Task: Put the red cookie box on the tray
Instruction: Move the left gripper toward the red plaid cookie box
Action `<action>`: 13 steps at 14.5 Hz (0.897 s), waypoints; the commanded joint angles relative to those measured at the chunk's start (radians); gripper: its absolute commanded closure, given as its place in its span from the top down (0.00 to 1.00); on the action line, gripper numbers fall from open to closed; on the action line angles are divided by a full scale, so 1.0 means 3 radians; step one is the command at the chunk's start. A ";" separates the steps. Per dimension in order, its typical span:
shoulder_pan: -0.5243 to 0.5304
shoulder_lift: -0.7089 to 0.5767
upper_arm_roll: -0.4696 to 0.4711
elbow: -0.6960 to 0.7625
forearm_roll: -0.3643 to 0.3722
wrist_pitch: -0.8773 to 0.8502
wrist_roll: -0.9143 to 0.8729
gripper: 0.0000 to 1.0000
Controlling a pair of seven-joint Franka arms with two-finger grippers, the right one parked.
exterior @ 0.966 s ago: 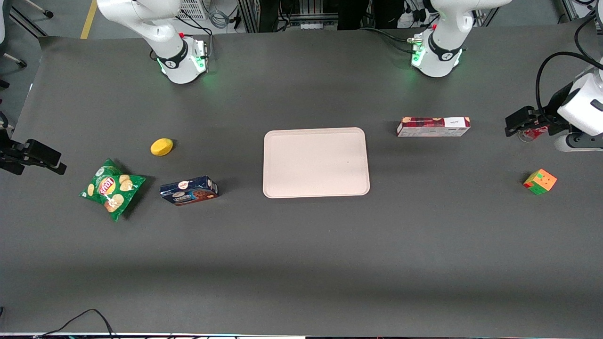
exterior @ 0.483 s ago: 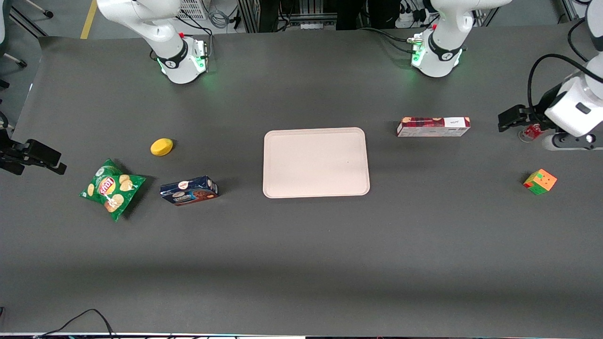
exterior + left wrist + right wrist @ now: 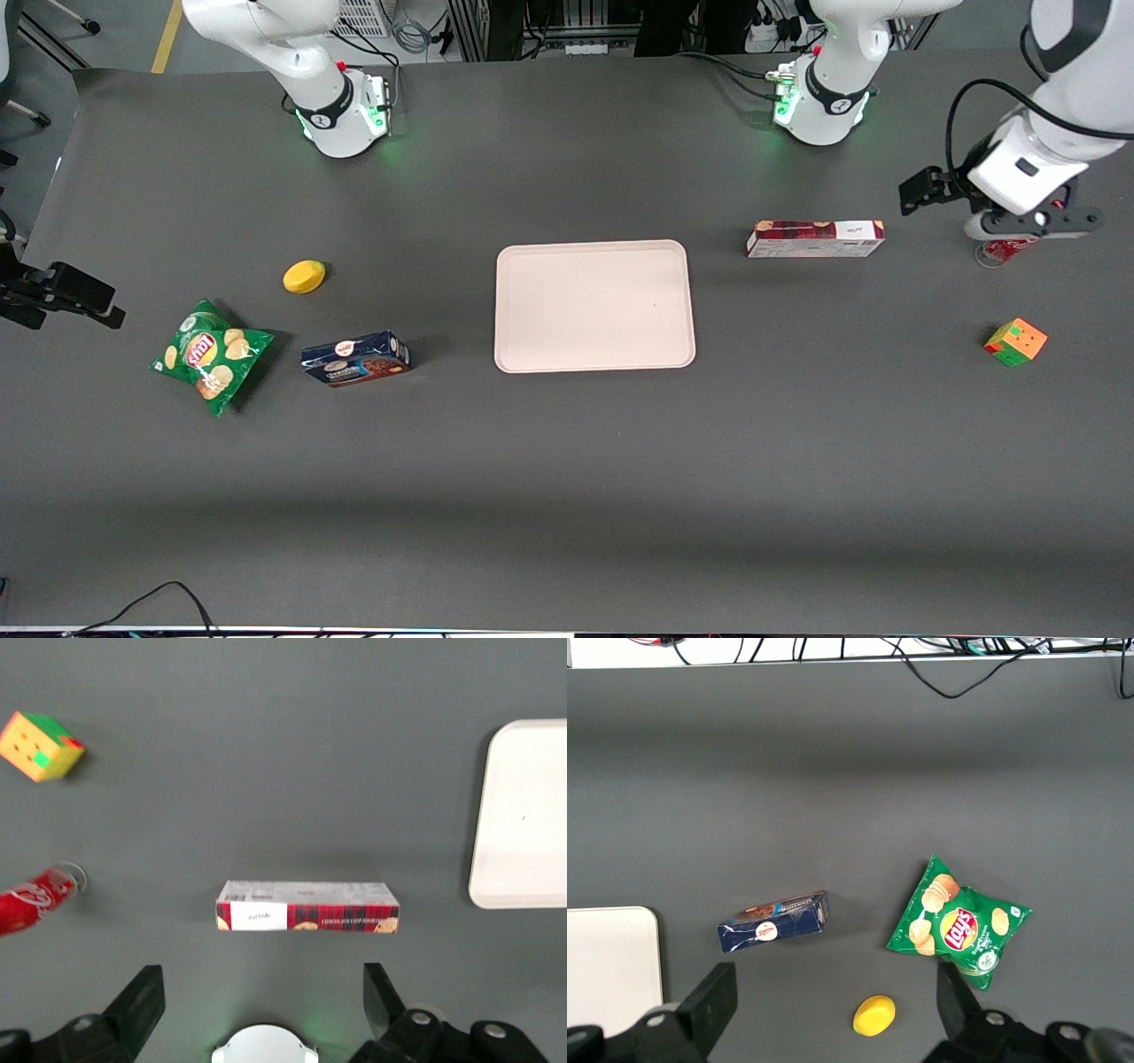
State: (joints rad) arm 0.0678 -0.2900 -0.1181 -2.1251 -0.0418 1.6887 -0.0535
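Note:
The red cookie box (image 3: 815, 238) lies flat on the dark table, apart from the tray (image 3: 594, 306) on the working arm's side and a little farther from the front camera than the tray's middle. It also shows in the left wrist view (image 3: 307, 906), white end panel toward the cola bottle. The tray (image 3: 523, 815) holds nothing. My left gripper (image 3: 920, 190) hangs above the table toward the working arm's end from the box, not touching it. In the wrist view the gripper (image 3: 261, 1001) is wide open and empty.
A red cola bottle stands under the working arm, and a coloured cube (image 3: 1015, 341) sits nearer the front camera. Toward the parked arm's end lie a dark-blue cookie box (image 3: 355, 358), a green chips bag (image 3: 208, 354) and a yellow object (image 3: 304, 276).
My left gripper has moved from the table's end toward the red cookie box and a little away from the front camera. Nothing on the table has moved.

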 commanded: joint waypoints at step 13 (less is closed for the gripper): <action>-0.0073 -0.0780 -0.0240 -0.1234 -0.0009 0.0945 0.3801 1.00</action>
State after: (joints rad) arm 0.0461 -0.3777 -0.1867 -2.3232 -0.0460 1.8457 0.8702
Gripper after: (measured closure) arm 0.000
